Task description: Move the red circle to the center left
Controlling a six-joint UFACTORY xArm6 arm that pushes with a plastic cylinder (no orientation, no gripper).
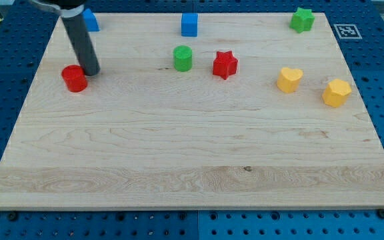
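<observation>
The red circle (75,78), a short red cylinder, stands near the left edge of the wooden board (192,167), in its upper-left part. My tip (91,71) rests on the board just right of and slightly above the red circle, touching or nearly touching it. The dark rod slants up to the view's top left.
A red star (225,65) and a green cylinder (183,58) sit at upper middle. A blue cube (189,24) is at top middle, another blue block (90,20) behind the rod, a green star (302,19) at top right. Two yellow blocks (289,79) (336,92) lie at right.
</observation>
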